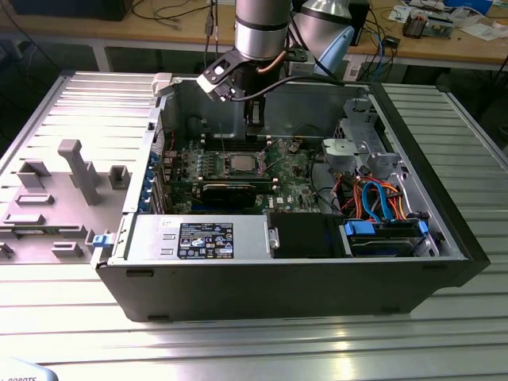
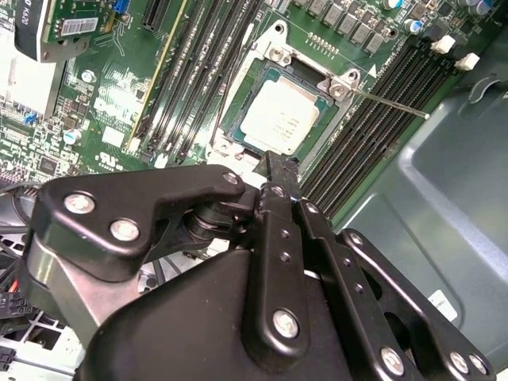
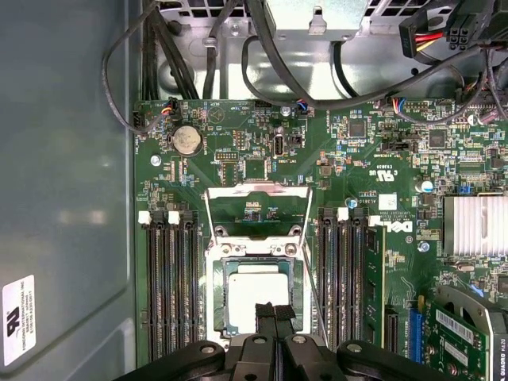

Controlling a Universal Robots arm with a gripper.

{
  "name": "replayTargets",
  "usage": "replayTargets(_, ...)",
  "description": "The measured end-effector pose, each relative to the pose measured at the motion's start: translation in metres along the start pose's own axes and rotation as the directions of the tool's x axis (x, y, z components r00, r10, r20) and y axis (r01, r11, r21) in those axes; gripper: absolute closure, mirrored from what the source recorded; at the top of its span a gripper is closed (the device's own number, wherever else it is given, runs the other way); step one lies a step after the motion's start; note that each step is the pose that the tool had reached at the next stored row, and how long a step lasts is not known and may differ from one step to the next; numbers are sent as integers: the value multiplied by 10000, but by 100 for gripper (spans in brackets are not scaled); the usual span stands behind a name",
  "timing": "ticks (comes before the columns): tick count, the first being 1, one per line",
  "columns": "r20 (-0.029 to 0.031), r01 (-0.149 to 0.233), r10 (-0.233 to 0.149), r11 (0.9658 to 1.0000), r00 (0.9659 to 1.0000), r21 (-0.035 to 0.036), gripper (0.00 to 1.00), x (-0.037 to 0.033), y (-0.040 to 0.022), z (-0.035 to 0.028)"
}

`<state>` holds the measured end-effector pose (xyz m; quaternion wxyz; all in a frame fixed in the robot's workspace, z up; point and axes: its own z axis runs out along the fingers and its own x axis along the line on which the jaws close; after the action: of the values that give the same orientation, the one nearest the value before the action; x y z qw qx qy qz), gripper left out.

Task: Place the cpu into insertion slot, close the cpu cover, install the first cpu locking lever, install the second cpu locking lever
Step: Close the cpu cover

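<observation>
1. The gripper [image 3: 275, 311] hangs directly over the insertion slot [image 3: 216, 295]. Its two black fingers [image 3: 266, 312] are pressed together with nothing between them. The tips are above one edge of the chip; whether they touch it I cannot tell. An empty, closed pincer fits a chip already set down.
2. The cpu [image 3: 250, 287] lies flat inside the slot, silver face up and square with the metal rim. It looks seated.
3. Just beyond the slot, the cpu cover [image 3: 258, 190] stands swung open, with green board showing through its window. It is clear of the chip, so the closing step is not yet done.
4. A thin locking lever [image 2: 389, 101] juts out from one corner of the slot, unlatched. This is probably what leaves the cover free to swing.
5. Memory slots [image 3: 171, 278] flank the slot closely on two sides and hem in any sideways approach.
6. Farther from the slot are a coin battery [image 3: 187, 140], black cables [image 3: 270, 55], a finned heatsink [image 3: 476, 225] and the grey case wall [image 3: 63, 198]. All are well apart from it and none blocks it.
</observation>
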<state>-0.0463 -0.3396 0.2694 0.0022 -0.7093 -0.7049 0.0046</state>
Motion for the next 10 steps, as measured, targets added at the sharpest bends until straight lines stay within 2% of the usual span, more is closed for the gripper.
replayTargets(10, 15, 1, -1, 10000, 10000, 0, 89, 0, 7, 0)
